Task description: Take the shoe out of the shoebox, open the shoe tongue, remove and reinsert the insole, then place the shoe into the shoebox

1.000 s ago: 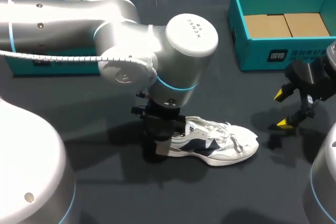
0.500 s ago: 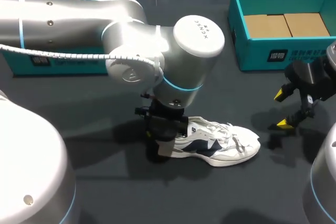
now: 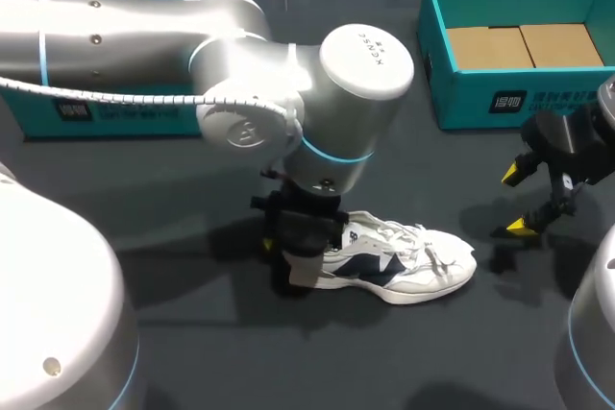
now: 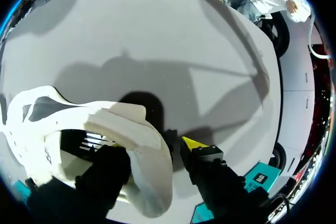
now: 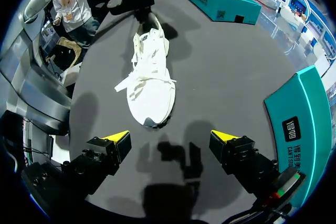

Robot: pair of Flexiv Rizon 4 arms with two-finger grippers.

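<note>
**A:** how far along is this one?

**B:** step one looks done; the shoe [image 3: 394, 266] sits on its sole on the worktop [image 3: 211, 362], out of the shoebox [image 3: 480, 93], which is well beyond its heel; left tool [image 4: 152, 148] is at its heel, can't tell if it's actually clamped; right tool [image 5: 170, 137] hangs just off its toe, spread wide, holding nothing

**A:** so what's left?

**B:** tongue, insole, reboxing, I reckon
</note>
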